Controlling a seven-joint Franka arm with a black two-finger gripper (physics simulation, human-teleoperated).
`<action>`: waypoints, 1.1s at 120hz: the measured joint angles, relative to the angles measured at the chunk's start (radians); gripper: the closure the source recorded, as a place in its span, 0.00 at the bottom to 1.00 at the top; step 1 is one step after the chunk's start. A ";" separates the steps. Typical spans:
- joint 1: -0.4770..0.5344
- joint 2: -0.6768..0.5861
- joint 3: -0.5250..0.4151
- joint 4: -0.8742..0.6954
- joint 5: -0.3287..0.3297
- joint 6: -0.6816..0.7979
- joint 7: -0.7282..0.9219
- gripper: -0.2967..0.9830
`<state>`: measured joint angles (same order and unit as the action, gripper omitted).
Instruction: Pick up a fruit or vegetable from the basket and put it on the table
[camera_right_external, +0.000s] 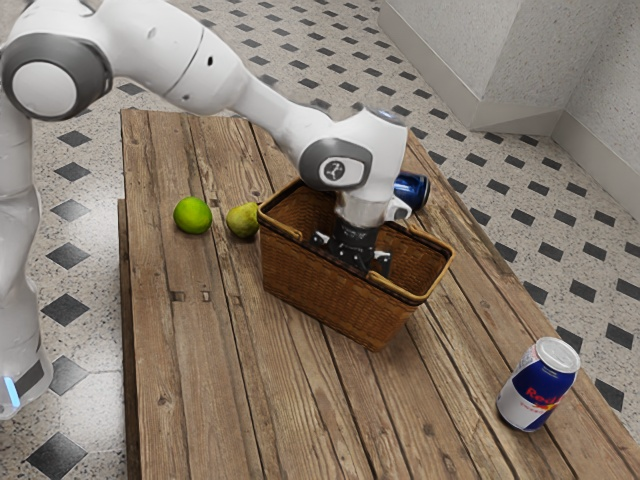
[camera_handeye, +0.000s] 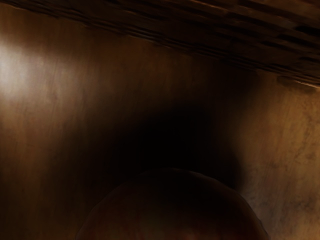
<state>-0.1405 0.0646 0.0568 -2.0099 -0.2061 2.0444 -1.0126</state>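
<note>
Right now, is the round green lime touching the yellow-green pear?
Apart: the exterior view shows a strip of wooden table between the lime and the pear.

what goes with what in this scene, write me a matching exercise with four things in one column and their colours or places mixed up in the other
Things
1. Lime
2. Pear
3. Basket
4. Red Bull can

Colours and places
A. Brown and woven
B. Standing toward the exterior view's lower right
C. Round and bright green
D. Dull yellow-green, between the lime and the basket

Right pairs: 1-C, 2-D, 3-A, 4-B
</note>
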 joint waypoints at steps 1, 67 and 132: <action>0.000 0.001 0.000 0.000 -0.001 0.001 0.000 0.24; 0.002 0.007 0.001 0.000 -0.005 0.015 -0.028 0.48; -0.015 -0.291 -0.029 0.171 0.192 -0.024 -0.107 0.52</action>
<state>-0.1552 -0.2268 0.0283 -1.8387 -0.0136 2.0201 -1.1200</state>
